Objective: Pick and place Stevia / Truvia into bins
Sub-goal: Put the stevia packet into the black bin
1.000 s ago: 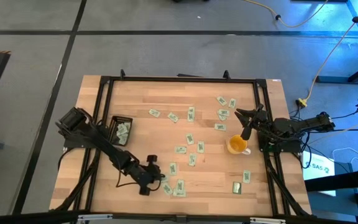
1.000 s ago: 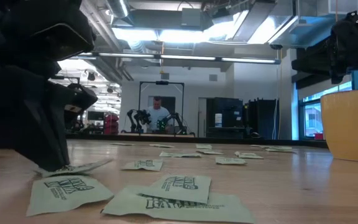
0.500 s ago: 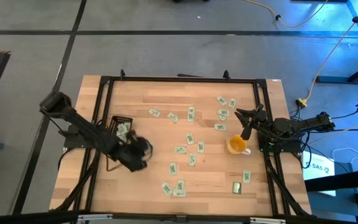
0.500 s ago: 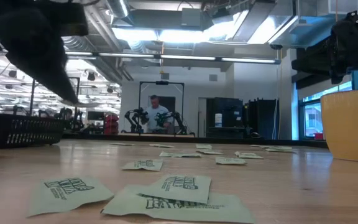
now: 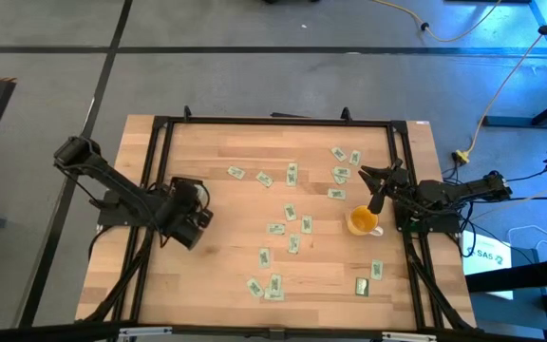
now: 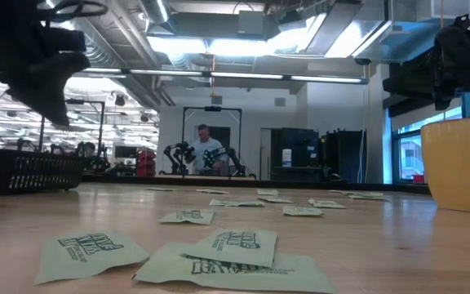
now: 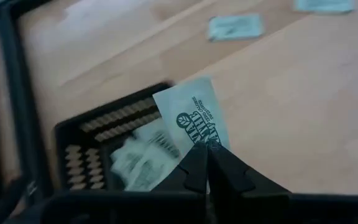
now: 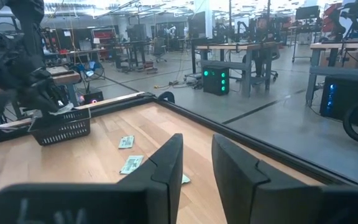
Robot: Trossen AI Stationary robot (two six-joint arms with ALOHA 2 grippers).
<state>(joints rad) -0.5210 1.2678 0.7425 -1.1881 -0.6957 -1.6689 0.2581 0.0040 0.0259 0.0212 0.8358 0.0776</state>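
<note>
Pale green Stevia sachets (image 5: 275,228) lie scattered flat on the wooden table. The black lattice bin (image 7: 114,117) stands near the table's left edge with some sachets (image 7: 143,163) inside. My left gripper (image 5: 190,199) hovers over the bin, hiding most of it in the high view, and is shut on one sachet (image 7: 190,113). My right gripper (image 5: 380,177) waits open at the table's right edge, beside a yellow cup (image 5: 361,220). My left gripper pinches one short end of the sachet (image 7: 200,137) between its two fingertips. The fingers slant downward from the table's near side. The sachet sticks out beyond the fingertips, printed face up, lifted clear above the bin's rim.
The black frame rails (image 5: 155,142) run around the table. Three sachets (image 6: 210,249) lie close to the near edge, and others (image 5: 342,166) cluster at the far right near the yellow cup (image 6: 462,163). A person (image 6: 207,147) stands far back in the room.
My left gripper has risen from the sachets near the table's near edge with one sachet in its fingers. It has swung toward the table's left and far side until it stands over the bin, its wrist rolling on the way. It has stayed shut.
</note>
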